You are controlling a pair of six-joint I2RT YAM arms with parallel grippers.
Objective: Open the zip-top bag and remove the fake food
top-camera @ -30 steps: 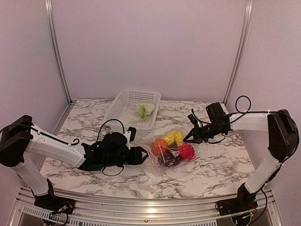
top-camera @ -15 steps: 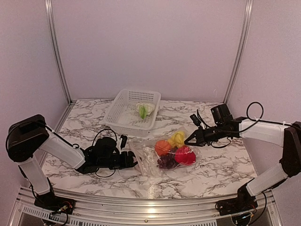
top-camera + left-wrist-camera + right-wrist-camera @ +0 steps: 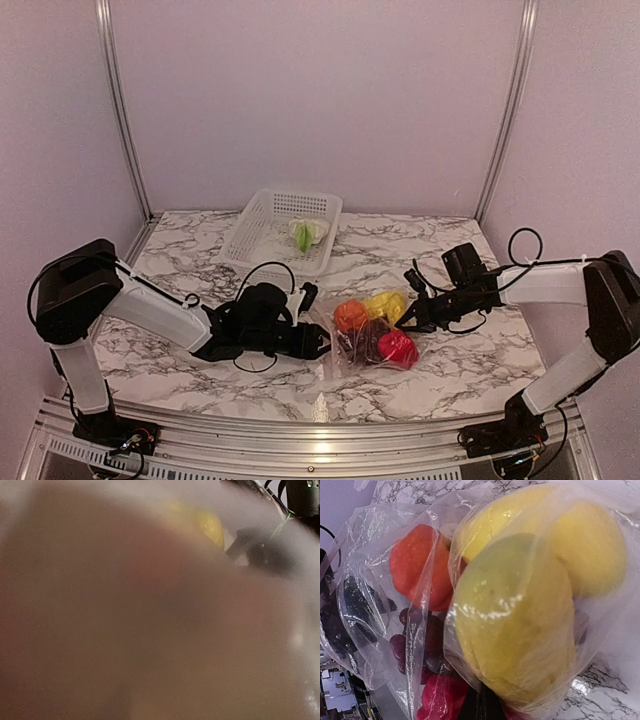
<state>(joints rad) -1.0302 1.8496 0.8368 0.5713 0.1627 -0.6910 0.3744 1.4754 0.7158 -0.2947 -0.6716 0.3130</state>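
The clear zip-top bag [image 3: 372, 338] lies on the marble table and holds an orange fruit [image 3: 349, 315], yellow pieces [image 3: 385, 304], dark grapes [image 3: 368, 340] and a red piece [image 3: 397, 347]. My left gripper [image 3: 318, 342] lies low at the bag's left end, its jaws partly open. The left wrist view is a brown blur with a yellow piece [image 3: 207, 526] beyond. My right gripper [image 3: 414, 319] is shut on the bag's right edge. Its wrist view shows yellow pieces [image 3: 520, 625], the orange fruit [image 3: 417, 565] and grapes [image 3: 415, 640] through the plastic. The cabbage [image 3: 307, 233] lies in the basket.
A white perforated basket [image 3: 262, 240] stands at the back, left of centre. Metal wall posts rise behind the table's rear corners. A metal rail [image 3: 320, 440] runs along the near edge, with both arm bases below it.
My left gripper drew back to the left, then pushed right to the bag's left end. The right gripper stayed shut on the bag, which shifted slightly toward the near edge.
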